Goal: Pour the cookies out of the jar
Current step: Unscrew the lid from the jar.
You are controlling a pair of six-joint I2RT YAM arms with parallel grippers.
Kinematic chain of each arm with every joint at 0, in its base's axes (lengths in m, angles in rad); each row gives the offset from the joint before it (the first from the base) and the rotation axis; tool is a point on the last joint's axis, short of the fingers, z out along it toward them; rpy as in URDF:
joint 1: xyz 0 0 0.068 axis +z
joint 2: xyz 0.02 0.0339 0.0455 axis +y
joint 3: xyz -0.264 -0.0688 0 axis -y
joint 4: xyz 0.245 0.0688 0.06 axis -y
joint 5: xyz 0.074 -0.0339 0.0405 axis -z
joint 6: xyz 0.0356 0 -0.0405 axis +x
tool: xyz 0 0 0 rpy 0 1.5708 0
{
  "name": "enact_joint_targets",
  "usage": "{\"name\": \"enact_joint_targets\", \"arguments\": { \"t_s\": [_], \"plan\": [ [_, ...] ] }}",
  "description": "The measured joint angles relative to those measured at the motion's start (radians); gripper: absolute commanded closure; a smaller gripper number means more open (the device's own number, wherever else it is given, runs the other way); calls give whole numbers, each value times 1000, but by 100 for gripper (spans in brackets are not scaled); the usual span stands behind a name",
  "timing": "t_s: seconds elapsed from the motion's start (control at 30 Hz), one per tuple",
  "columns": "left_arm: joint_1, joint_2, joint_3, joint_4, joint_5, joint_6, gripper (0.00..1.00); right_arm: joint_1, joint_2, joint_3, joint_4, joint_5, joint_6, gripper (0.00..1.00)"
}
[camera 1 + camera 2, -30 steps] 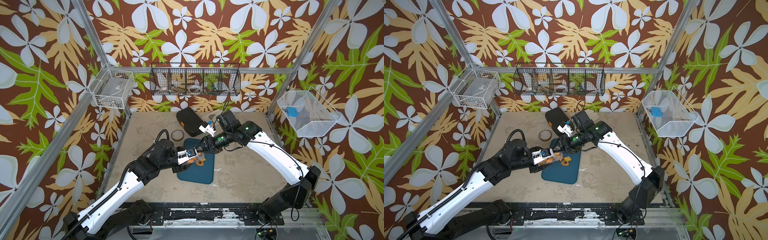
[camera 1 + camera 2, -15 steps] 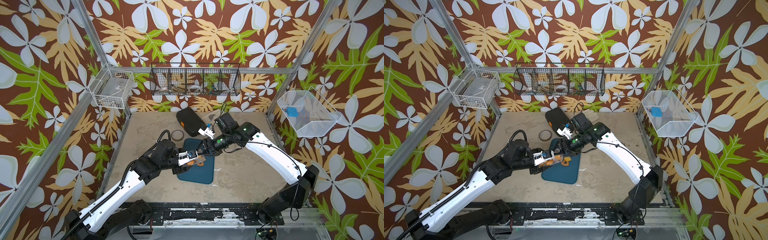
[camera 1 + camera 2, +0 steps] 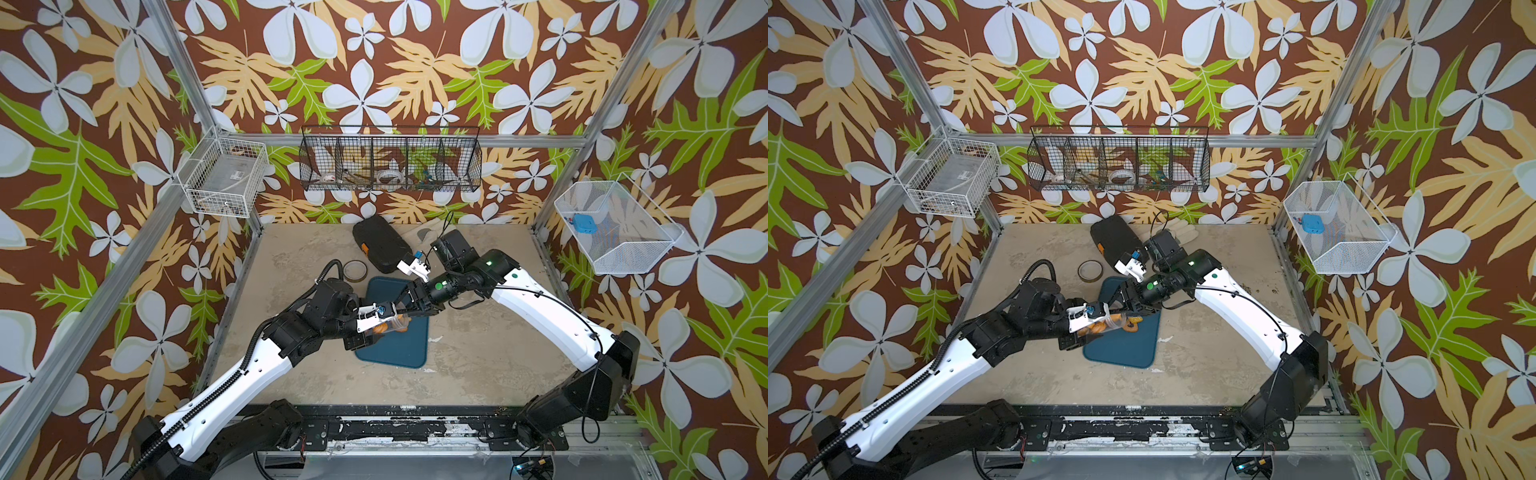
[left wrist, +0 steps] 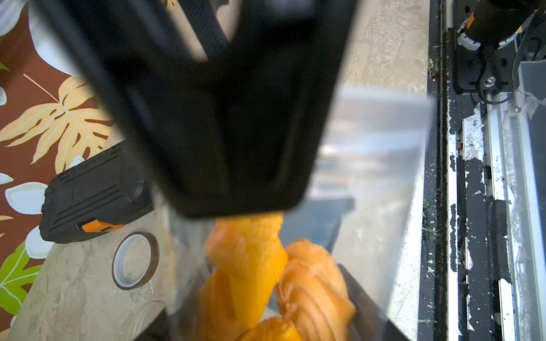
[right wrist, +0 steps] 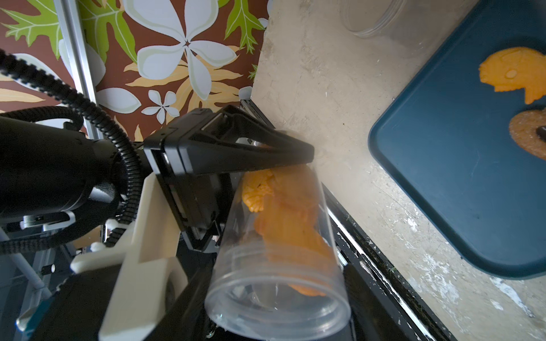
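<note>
Since a second ago my left arm drew back slightly, then pushed forward again. The jar (image 3: pixel 392 324) in the left gripper (image 3: pixel 380 326) is still over the tray (image 3: pixel 399 353), its mouth between the fingers of the right gripper (image 3: pixel 405 307). The right gripper has sunk a touch. The cookies (image 5: pixel 283 218) inside the jar show blurred, so they are shifting.

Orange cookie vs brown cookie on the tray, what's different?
Colour: orange cookie is bright orange, brown cookie is dull brown. Shape: orange cookie has an animal-like outline, brown cookie is rounded with a dark centre. Both lie flat on the tray, outside the jar.
</note>
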Motion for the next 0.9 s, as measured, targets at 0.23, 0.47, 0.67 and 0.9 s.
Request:
{"name": "enact_joint_targets", "arguments": {
  "t_s": [0.23,0.47,0.67,0.9],
  "plan": [
    [0,25,44,-55,128,-66,39,-31,-66,-95,62,-80,-39,49],
    [2,27,47,-85,185,-123,41,-30,-61,-83,47,-85,-123,52],
    [2,34,49,-95,198,-129,42,-31,-71,-106,69,-95,-159,60],
    [3,45,52,-101,196,-133,43,-31,-63,-100,76,-84,-265,60]
  ]
}}
